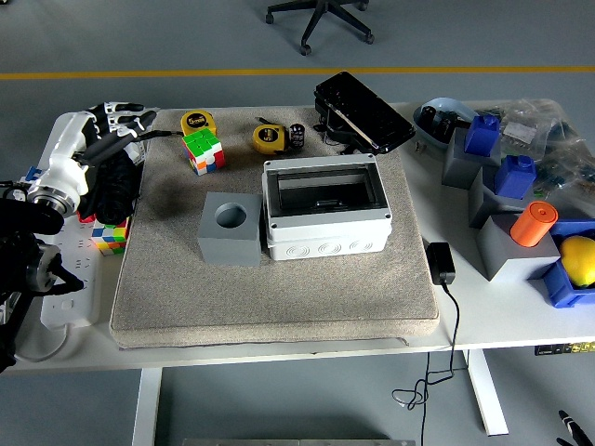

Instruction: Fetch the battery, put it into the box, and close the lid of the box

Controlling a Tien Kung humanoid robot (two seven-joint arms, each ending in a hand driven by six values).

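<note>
The small dark cylindrical battery (297, 135) stands upright at the far edge of the beige mat (279, 288), just right of the yellow tape measure (267, 138) and beside the black object behind the open grey plastic junction box (325, 206). You can see the white-and-black left hand (107, 130) hovering over the mat's far-left corner, well apart from the battery, its fingers (130, 118) spread loosely and holding nothing. To the box's left sits a grey cube block with a round hole (229, 229).
</note>
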